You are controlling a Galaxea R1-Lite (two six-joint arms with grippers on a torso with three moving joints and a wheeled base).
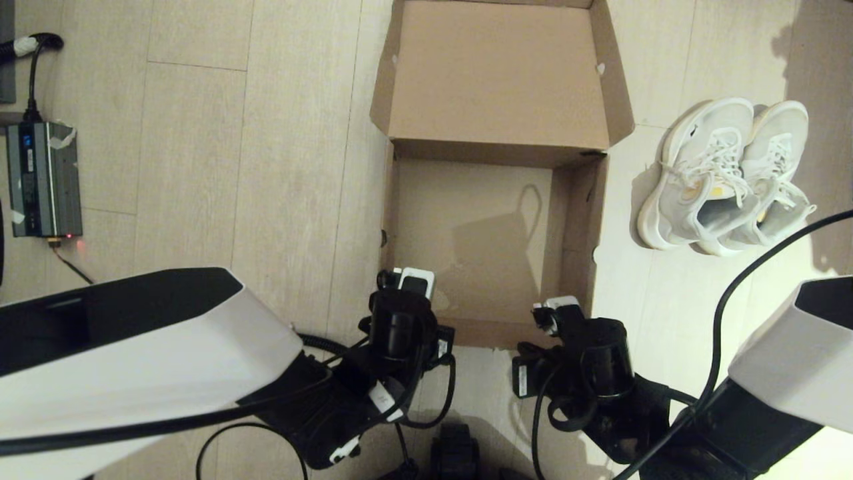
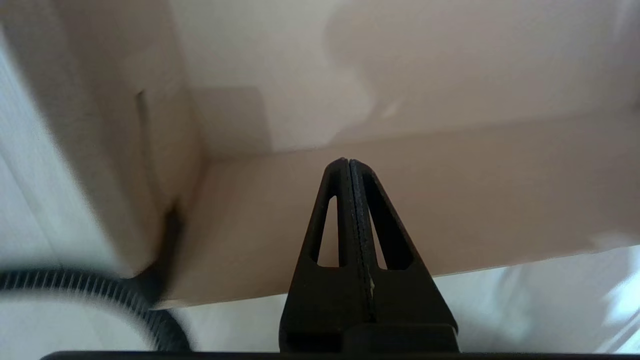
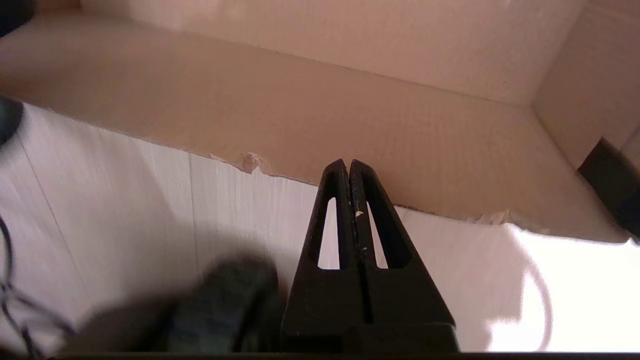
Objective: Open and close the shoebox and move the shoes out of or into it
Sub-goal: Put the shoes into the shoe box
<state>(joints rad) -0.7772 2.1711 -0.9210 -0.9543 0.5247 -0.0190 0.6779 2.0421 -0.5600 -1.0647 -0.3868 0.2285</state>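
Observation:
The shoebox (image 1: 576, 220) stands open on the floor ahead of me with nothing inside, its lid (image 1: 496, 73) folded back flat at the far side. The shoes (image 1: 723, 177), a white pair, lie side by side on the floor to the right of the box. My left gripper (image 2: 348, 162) is shut and empty, just above the near wall of the shoebox (image 2: 475, 200) by its near left corner. My right gripper (image 3: 348, 162) is shut and empty too, its tips at the near wall's torn top edge (image 3: 350, 115), towards the near right corner.
A grey power unit (image 1: 43, 179) with a black cable lies on the wooden floor at the far left. A black cable (image 1: 733, 300) from my right arm arcs over the floor on the near side of the shoes.

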